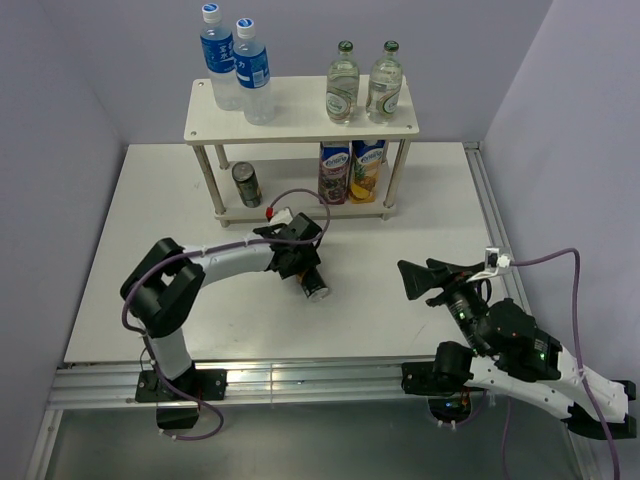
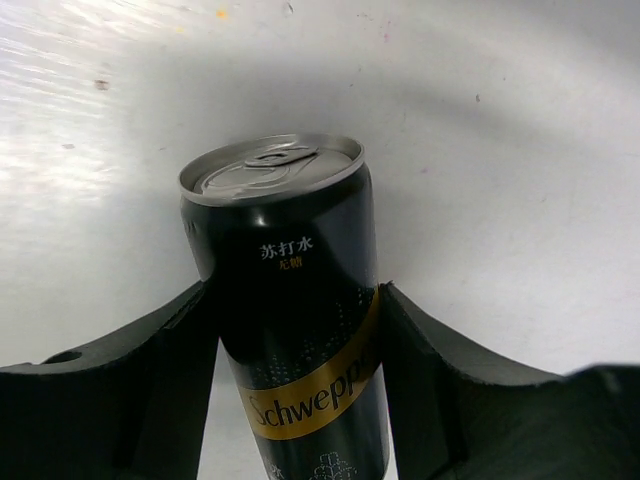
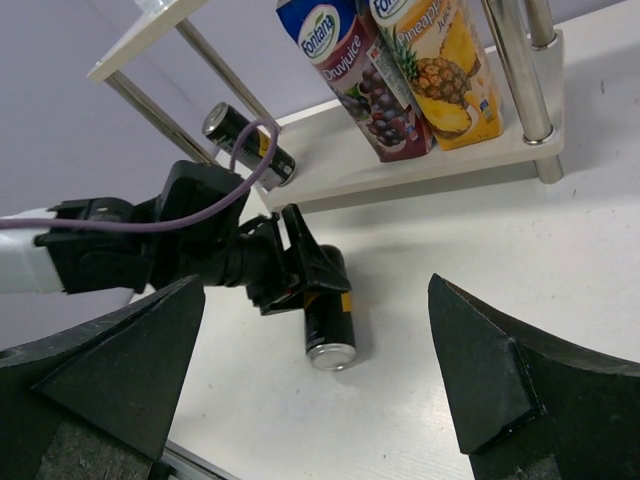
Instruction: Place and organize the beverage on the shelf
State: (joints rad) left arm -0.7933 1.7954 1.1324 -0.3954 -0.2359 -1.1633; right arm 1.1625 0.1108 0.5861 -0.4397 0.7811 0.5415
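A dark slim can (image 1: 316, 283) lies on its side on the white table in front of the shelf (image 1: 300, 128). My left gripper (image 1: 303, 263) is shut on this can (image 2: 290, 330), its fingers (image 2: 430, 370) pressed against both sides of the body, the silver top pointing away from the wrist. A second dark can (image 1: 246, 184) stands on the lower tier. On the top board stand two blue-labelled water bottles (image 1: 218, 55) and two green-capped glass bottles (image 1: 342, 82). My right gripper (image 1: 415, 283) hangs open to the right of the can (image 3: 328, 322), holding nothing.
Two juice cartons (image 1: 350, 171) stand on the right of the lower tier (image 3: 400, 165), next to a shelf leg (image 3: 510, 60). Purple-grey walls close in the table on the left, back and right. A metal rail runs along the table's near edge.
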